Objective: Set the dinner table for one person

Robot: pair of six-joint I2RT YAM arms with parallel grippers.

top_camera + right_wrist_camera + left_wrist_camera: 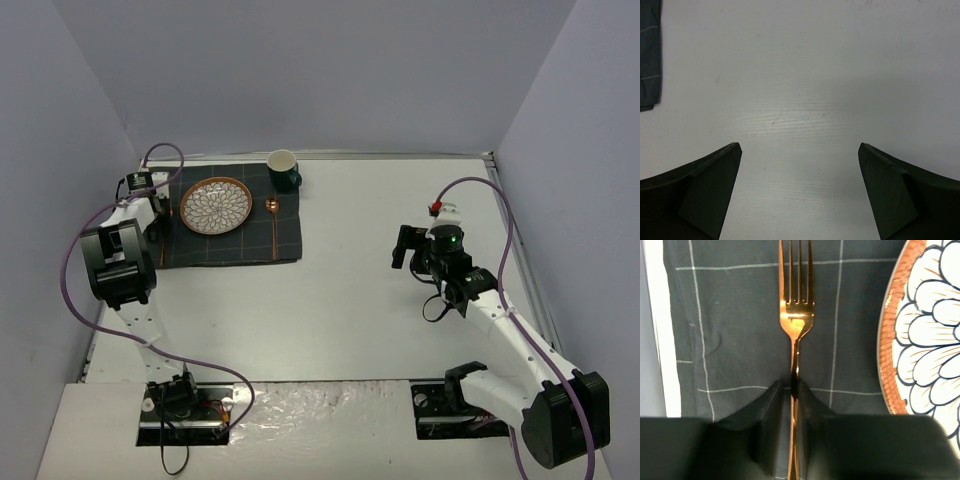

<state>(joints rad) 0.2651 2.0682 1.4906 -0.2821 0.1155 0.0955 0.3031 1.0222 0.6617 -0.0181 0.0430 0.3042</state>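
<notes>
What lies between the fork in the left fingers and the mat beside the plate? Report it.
Nothing visible. The left fingers are opening around the fork on bare mat; the plate sits clear to one side.

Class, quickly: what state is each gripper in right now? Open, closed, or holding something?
Left gripper: slightly open and opening, letting go of the handle of the copper fork.
Right gripper: open, holding nothing.

A dark grey checked cloth mat [200, 245] is laid at the far left of the flat white dinner table [380, 300]. On it a round patterned plate [215, 205] is flanked by a copper fork [796, 315], left, and a copper spoon [273, 225], right; a dark green mug [283, 170] is set behind the spoon.
</notes>
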